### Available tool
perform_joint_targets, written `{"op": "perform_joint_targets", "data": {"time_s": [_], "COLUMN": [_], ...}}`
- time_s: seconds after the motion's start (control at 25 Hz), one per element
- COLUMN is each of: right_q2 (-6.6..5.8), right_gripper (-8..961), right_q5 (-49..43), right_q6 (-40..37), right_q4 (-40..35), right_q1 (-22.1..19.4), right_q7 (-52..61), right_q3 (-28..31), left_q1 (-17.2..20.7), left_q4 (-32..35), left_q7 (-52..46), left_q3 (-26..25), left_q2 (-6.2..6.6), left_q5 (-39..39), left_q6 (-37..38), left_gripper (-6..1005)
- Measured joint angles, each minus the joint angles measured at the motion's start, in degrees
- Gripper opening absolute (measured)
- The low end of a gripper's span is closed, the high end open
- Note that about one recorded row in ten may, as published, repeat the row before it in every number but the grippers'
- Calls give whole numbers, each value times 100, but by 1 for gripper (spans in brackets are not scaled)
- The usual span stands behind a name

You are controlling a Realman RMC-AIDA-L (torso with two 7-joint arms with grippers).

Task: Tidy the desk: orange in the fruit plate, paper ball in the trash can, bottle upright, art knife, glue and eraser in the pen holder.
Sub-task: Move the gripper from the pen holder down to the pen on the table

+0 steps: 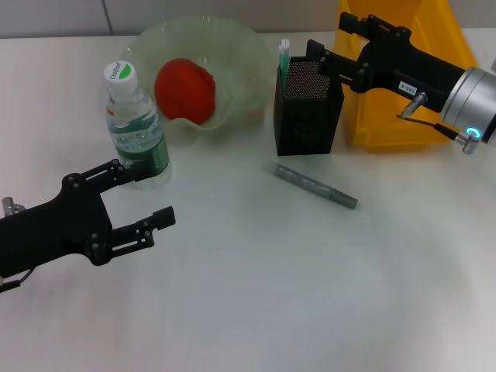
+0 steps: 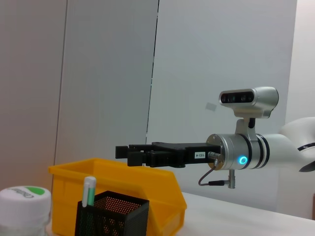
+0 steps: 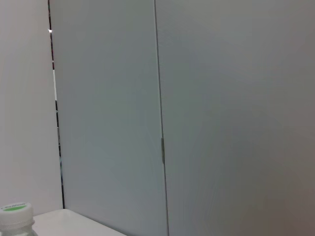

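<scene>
On the desk (image 1: 256, 294) between the grippers lies the knife (image 1: 314, 185), flat, just beside the holder (image 1: 308, 108) and not yet in it. Orange (image 1: 184, 89) sits in the plate (image 1: 232, 46); bottle (image 1: 136, 124) stands upright; a green-tipped stick (image 1: 284, 56) is in the holder. Right gripper (image 1: 325, 54) hovers above the holder, fingers apart, seemingly empty. Left gripper (image 1: 147, 198) hangs open, empty, touching or just beside the bottle. Beyond stands the yellow bin (image 1: 434, 46).
</scene>
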Motion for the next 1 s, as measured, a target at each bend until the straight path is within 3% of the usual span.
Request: {"op": "perform_joint_targets", "data": {"time_s": [0.12, 0.32, 0.36, 0.56, 0.72, 1.0], "right_q2": [0, -29, -46, -100, -69, -55], "right_gripper": [757, 757, 757, 756, 756, 755], "right_q5": [0, -5, -70, -775, -1256, -1293], "right_q6": [-92, -1016, -1554, -2403, -2365, -2276], "right_q4": [-7, -231, -644, -1323, -1625, -1643], "right_q1": [-11, -201, -378, -499, -502, -511], "right_q7": [17, 322, 672, 1313, 1627, 1661], "right_q3": [15, 50, 17, -18, 34, 33], "left_q1": [-7, -14, -12, -10, -13, -18], "left_q4": [0, 0, 0, 0, 0, 0], "left_q7": [0, 0, 0, 8, 9, 0], "left_q3": [0, 0, 0, 0, 2, 9], "left_q2": [0, 0, 0, 0, 4, 8], "left_q5": [0, 0, 0, 0, 0, 0], "left_q6": [0, 0, 0, 0, -1, 6], "left_gripper": [768, 768, 768, 769, 769, 768]}}
